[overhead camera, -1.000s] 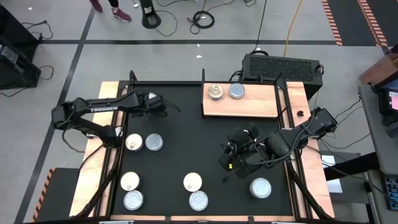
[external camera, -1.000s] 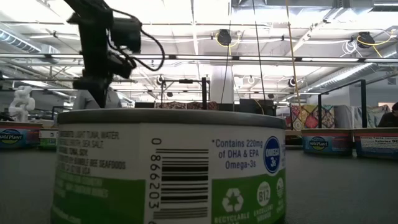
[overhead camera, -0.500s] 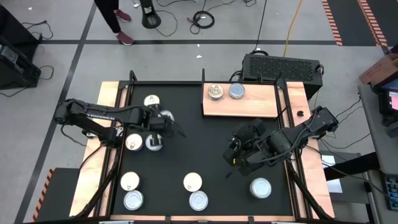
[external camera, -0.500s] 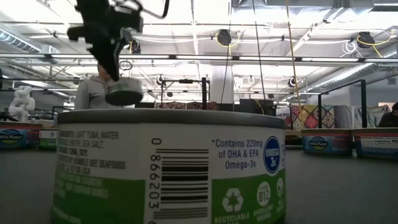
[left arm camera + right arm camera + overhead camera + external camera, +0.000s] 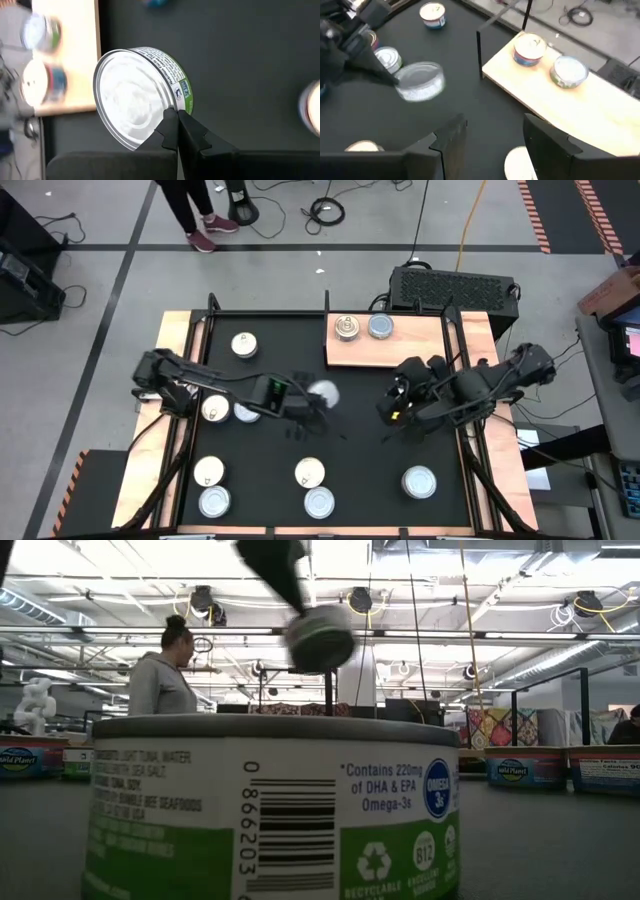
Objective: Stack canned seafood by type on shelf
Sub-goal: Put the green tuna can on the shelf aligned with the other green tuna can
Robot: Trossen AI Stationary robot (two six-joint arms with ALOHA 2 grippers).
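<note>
A black ventilated box (image 5: 455, 286) sits just behind the worktop (image 5: 330, 435), whose black mat is flanked by narrow wooden side strips (image 5: 172, 360). A person in a grey hoodie (image 5: 160, 680) stands beyond it; their maroon shoes (image 5: 212, 232) show on the grey floor near coiled cables (image 5: 326, 210).

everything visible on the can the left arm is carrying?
The can is a short round tin with a plain silver top and a green-and-white label on its side. The left tool pinches its rim, fingers shut on the edge, so it hangs tilted in the air, clear of the table. It sits over mid-table, between the left cans and the shelf, blurred in the high view. Nothing else touches it.
</note>
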